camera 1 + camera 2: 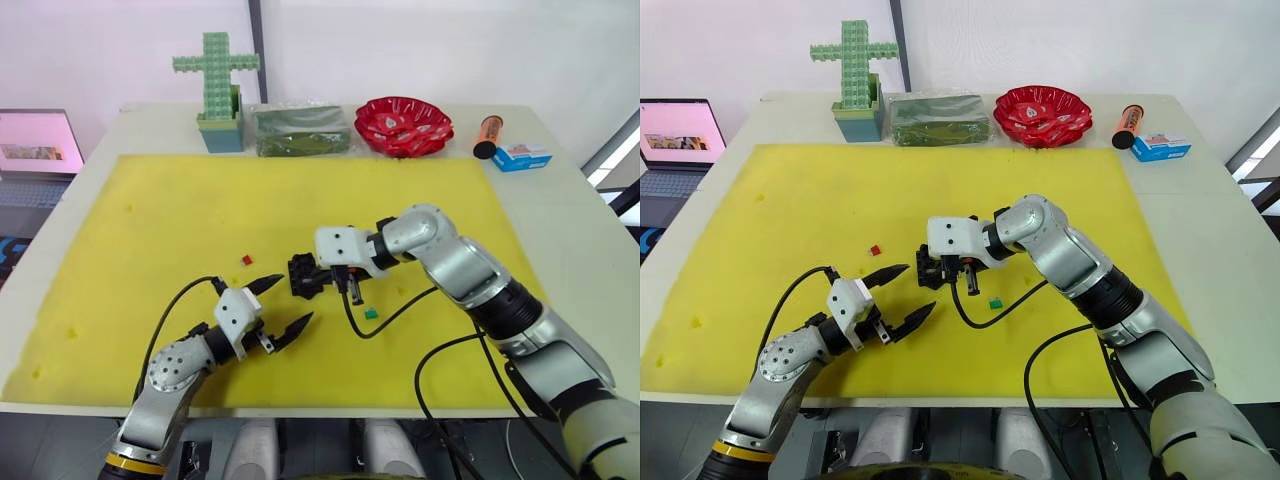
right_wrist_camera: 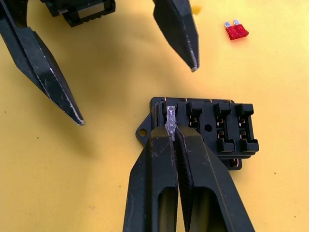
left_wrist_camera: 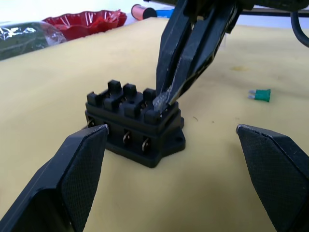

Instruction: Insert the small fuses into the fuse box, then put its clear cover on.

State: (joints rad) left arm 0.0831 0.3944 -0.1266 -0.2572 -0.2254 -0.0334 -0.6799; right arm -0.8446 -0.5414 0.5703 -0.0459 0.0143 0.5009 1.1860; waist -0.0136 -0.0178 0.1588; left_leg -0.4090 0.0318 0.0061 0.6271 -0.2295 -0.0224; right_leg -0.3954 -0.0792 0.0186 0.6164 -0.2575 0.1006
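Fuse box (image 2: 203,130), two loose fuses (image 2: 236,31)

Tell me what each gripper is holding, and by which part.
Right gripper pinches a pale fuse by its top edge over the fuse box; left gripper holds nothing.

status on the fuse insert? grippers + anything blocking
Right gripper shut on a grey fuse, tip at the fuse box end slot. Left gripper open, hovering beside box. Red fuse and green fuse loose on mat. Nothing blocking.
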